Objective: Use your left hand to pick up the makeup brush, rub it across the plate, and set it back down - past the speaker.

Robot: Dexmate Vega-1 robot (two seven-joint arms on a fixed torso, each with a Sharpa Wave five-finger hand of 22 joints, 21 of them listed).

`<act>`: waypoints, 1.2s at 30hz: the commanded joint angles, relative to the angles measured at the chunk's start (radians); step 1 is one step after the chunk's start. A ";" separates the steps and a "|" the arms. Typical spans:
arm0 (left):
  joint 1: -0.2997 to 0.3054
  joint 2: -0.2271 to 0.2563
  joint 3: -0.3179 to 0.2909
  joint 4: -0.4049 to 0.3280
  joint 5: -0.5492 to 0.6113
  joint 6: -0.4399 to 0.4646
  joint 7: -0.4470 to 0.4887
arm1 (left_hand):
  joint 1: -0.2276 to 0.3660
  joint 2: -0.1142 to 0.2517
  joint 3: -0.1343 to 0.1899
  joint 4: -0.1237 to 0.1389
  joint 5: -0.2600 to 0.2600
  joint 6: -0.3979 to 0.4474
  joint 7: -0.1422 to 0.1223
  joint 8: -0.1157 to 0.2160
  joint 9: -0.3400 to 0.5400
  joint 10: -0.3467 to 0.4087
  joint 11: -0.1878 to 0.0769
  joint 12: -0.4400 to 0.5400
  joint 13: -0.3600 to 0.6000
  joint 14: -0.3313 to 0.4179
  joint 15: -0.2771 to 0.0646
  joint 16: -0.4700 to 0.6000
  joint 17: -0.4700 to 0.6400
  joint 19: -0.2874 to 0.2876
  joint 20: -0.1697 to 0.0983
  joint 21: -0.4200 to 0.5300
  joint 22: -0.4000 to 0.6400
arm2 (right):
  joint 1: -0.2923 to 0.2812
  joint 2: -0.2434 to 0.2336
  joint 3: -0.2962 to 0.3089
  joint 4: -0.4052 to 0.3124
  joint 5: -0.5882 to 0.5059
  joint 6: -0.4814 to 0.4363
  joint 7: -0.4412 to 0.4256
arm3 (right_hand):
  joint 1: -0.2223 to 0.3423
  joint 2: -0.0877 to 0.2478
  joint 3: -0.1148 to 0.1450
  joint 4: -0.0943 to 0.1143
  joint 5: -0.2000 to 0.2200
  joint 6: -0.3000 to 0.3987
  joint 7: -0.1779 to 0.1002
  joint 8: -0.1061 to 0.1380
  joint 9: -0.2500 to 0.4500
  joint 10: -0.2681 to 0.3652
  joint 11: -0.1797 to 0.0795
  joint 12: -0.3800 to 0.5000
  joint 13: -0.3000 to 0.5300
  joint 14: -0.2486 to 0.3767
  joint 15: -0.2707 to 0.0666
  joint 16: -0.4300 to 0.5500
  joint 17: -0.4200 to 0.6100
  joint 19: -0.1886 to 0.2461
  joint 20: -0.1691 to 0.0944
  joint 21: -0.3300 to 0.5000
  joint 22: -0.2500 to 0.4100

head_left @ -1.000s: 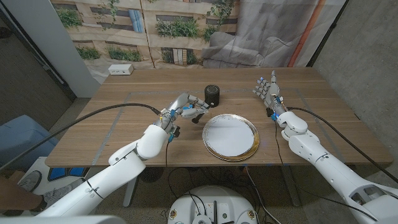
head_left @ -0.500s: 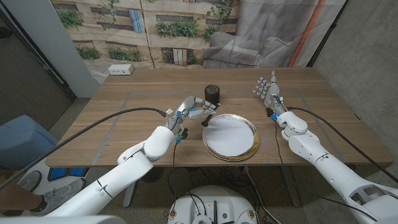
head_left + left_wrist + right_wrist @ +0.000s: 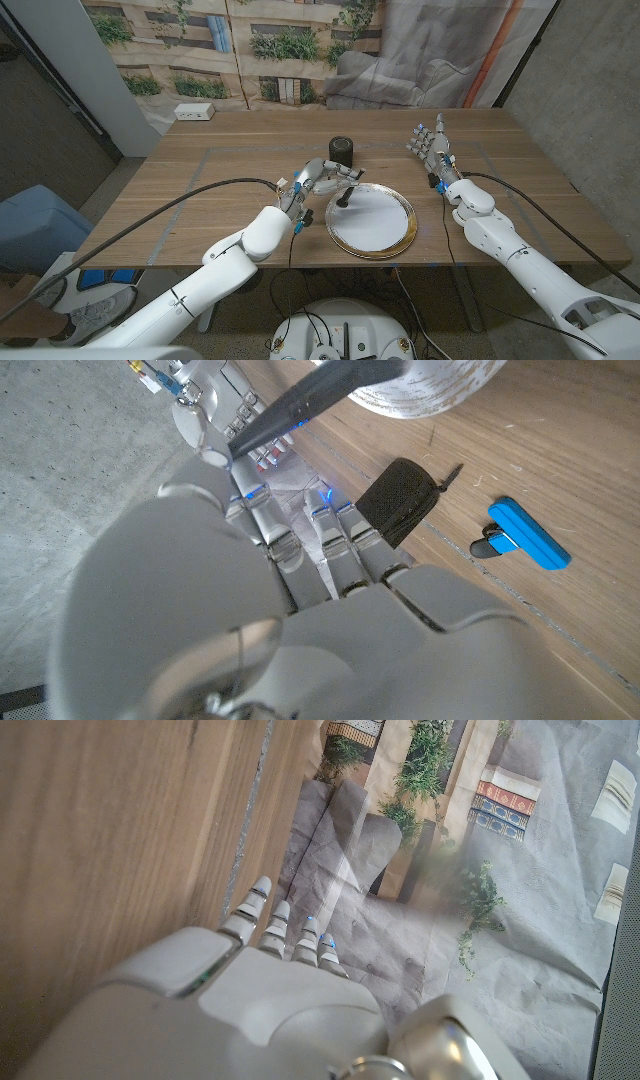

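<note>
My left hand (image 3: 318, 178) grips the makeup brush (image 3: 343, 198), a dark handle with a dark bristle head that points down over the left rim of the plate (image 3: 380, 225). The plate is white with a gold rim and lies at the table's middle. The speaker (image 3: 342, 152), a small black cylinder, stands just behind the hand. In the left wrist view my left hand (image 3: 300, 610) holds the brush handle (image 3: 300, 405), with the plate (image 3: 430, 375) and the speaker (image 3: 400, 500) beyond it. My right hand (image 3: 430, 145) stands to the right of the plate, fingers spread and nothing in it.
A small white box (image 3: 193, 112) sits at the table's far left corner. A small blue object (image 3: 525, 535) lies on the wood near the speaker. A printed backdrop hangs behind the table.
My left hand has carried the brush to the right, from left of the plate to above its left rim. The right hand has stayed still.
</note>
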 commanded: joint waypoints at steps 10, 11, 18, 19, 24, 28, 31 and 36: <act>0.005 -0.056 0.060 0.081 -0.052 -0.065 0.014 | -0.005 0.021 -0.014 0.007 0.006 -0.013 -0.007 0.004 0.002 0.000 -0.004 0.004 0.002 0.020 -0.163 0.013 0.005 -0.022 -0.066 -0.006 0.003 | 0.000 0.000 0.000 0.000 0.000 0.000 0.000 | 0.005 0.100 -0.001 0.005 0.004 -0.008 -0.001 0.005 0.002 -0.003 0.003 0.008 0.003 0.000 0.012 0.003 0.005 0.003 0.007 0.005 0.006; 0.005 -0.056 0.060 0.081 -0.052 -0.066 0.014 | -0.005 0.021 -0.014 0.007 0.006 -0.012 -0.007 0.004 0.002 0.000 -0.004 0.004 0.002 0.020 -0.163 0.013 0.005 -0.022 -0.065 -0.006 0.003 | 0.000 0.000 0.000 0.000 0.000 0.000 0.000 | 0.005 0.100 -0.001 0.005 0.004 -0.009 0.000 0.005 0.002 -0.003 0.003 0.008 0.003 0.000 0.012 0.003 0.005 0.003 0.007 0.005 0.006; 0.006 -0.078 0.088 0.109 -0.039 -0.124 0.015 | -0.006 0.021 -0.017 0.006 0.006 -0.013 -0.009 0.004 0.002 -0.001 -0.005 0.004 0.002 0.025 -0.163 0.014 0.005 -0.028 -0.063 -0.009 0.003 | 0.000 0.000 0.000 0.000 0.000 0.000 0.000 | 0.005 0.100 -0.001 0.005 0.004 -0.009 -0.002 0.005 0.002 -0.005 0.004 0.007 0.003 -0.001 0.011 0.003 0.005 0.002 0.007 0.005 0.006; 0.006 -0.079 0.088 0.109 -0.038 -0.125 0.015 | -0.006 0.021 -0.017 0.006 0.006 -0.013 -0.007 0.005 0.002 -0.001 -0.005 0.004 0.002 0.025 -0.163 0.014 0.005 -0.028 -0.063 -0.009 0.003 | 0.000 0.000 0.000 0.000 0.000 0.000 0.000 | 0.005 0.100 -0.001 0.005 0.004 -0.008 -0.001 0.005 0.002 -0.005 0.004 0.007 0.003 0.000 0.011 0.003 0.005 0.002 0.007 0.004 0.006; 0.001 -0.096 0.106 0.136 -0.031 -0.153 0.007 | -0.001 0.019 -0.019 0.002 0.007 -0.013 -0.008 0.005 0.002 0.000 -0.004 0.005 0.002 0.020 -0.167 0.010 0.003 -0.028 -0.064 -0.009 0.003 | 0.000 0.000 0.000 0.000 0.000 0.000 0.000 | 0.005 0.100 -0.001 0.005 0.004 -0.008 0.000 0.005 0.002 -0.004 0.003 0.007 0.003 0.000 0.012 0.003 0.005 0.002 0.007 0.004 0.006; -0.003 -0.105 0.115 0.160 -0.031 -0.176 -0.002 | 0.001 0.020 -0.020 0.001 0.007 -0.012 -0.008 0.006 0.002 0.001 -0.004 0.005 0.002 0.016 -0.168 0.007 0.002 -0.033 -0.065 -0.011 0.002 | 0.000 0.000 0.000 0.000 0.000 0.000 0.000 | 0.005 0.100 -0.001 0.005 0.004 -0.007 0.000 0.005 0.002 -0.005 0.004 0.007 0.003 0.000 0.012 0.003 0.005 0.002 0.007 0.004 0.006; -0.007 -0.115 0.124 0.190 -0.032 -0.211 -0.010 | 0.001 0.020 -0.021 0.001 0.007 -0.014 -0.009 0.005 0.002 0.000 -0.004 0.005 0.002 0.013 -0.168 0.006 0.002 -0.037 -0.064 -0.012 0.002 | 0.000 0.000 0.000 0.000 0.000 0.000 0.000 | 0.005 0.100 -0.001 0.005 0.004 -0.006 0.001 0.006 0.002 -0.004 0.002 0.007 0.003 0.000 0.011 0.003 0.005 0.002 0.007 0.004 0.006; -0.005 -0.134 0.126 0.225 -0.043 -0.244 -0.011 | 0.001 0.021 -0.022 0.002 0.007 -0.017 -0.008 0.004 0.002 0.000 -0.004 0.005 0.002 0.010 -0.167 0.005 0.001 -0.040 -0.063 -0.013 0.002 | 0.000 0.000 0.000 0.000 0.000 0.000 0.000 | 0.005 0.100 -0.001 0.005 0.004 -0.008 0.000 0.005 0.002 -0.005 0.003 0.007 0.003 0.000 0.012 0.003 0.005 0.003 0.007 0.005 0.006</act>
